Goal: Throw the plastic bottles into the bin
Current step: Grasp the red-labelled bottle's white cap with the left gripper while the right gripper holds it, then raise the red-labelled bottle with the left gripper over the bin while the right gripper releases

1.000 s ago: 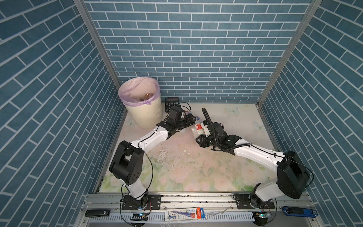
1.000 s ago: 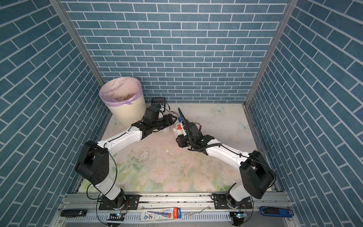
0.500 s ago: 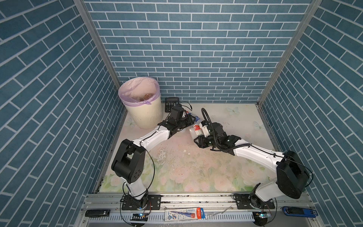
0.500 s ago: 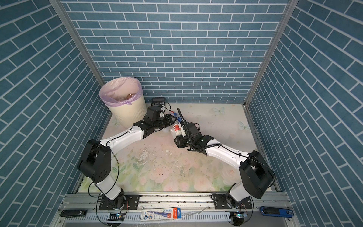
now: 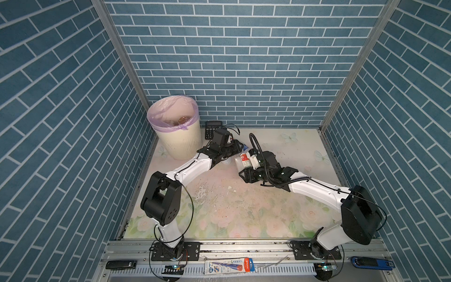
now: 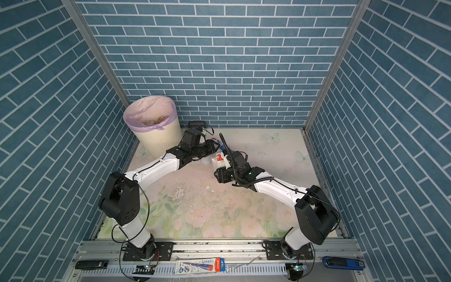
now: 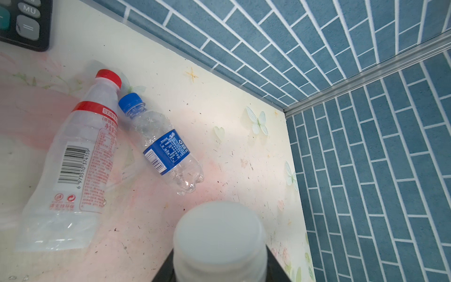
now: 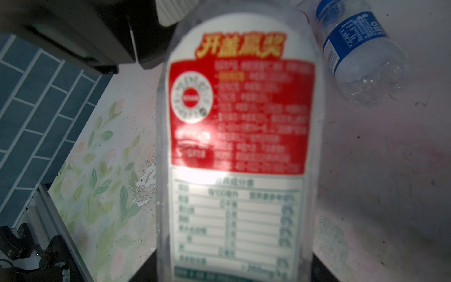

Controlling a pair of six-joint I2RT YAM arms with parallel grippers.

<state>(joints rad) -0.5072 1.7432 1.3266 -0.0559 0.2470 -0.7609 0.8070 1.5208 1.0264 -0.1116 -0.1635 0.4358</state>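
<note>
A clear plastic bottle with red-and-white label (image 7: 73,156) sits in the right tool (image 5: 247,162), but whether it is gripped is unclear. The left tool (image 5: 233,152) clamps the white cap end of the same bottle (image 7: 219,244), mostly cut off. A blue-labelled clear bottle (image 7: 166,146) lies on the tabletop (image 5: 244,207), right of the cream ribbed bin (image 5: 179,146).

Cream ribbed bin (image 5: 180,144), lilac liner (image 5: 158,123), blue-labelled clear bottle (image 7: 168,149), red-capped clear bottle (image 7: 80,156), floral table (image 5: 244,214)
</note>
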